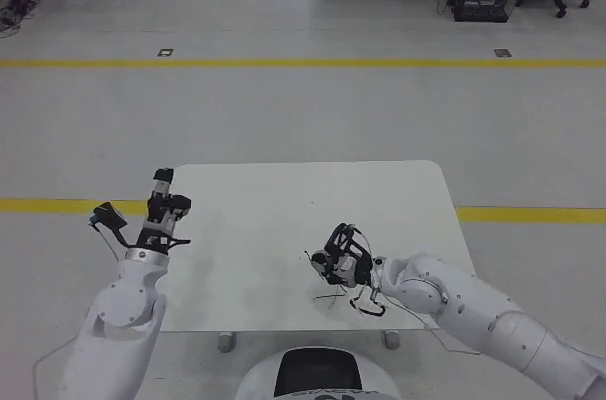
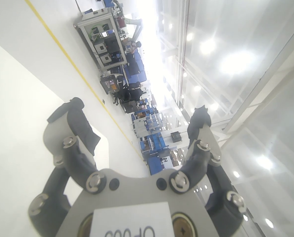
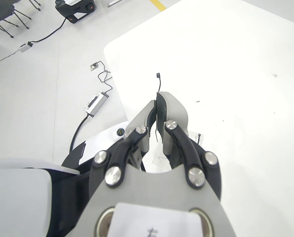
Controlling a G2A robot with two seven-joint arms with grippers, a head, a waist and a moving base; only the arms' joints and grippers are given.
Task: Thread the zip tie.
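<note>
The right end effector (image 3: 157,99) is clamped on the zip tie (image 3: 159,83), whose head pokes out just past the fingertips, over the white surface (image 3: 236,50). A few dark specks (image 3: 275,75) lie farther ahead. The left end effector (image 2: 137,108), fingers apart and holding nothing, sits by the surface's edge.

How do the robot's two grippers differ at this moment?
The left gripper is open and holds nothing; the right gripper is shut on a thin black zip tie. The left gripper points up and outward by the left edge of the table; the right gripper angles down over the table near its front edge. Both look like the same model, built of black and grey parts.
</note>
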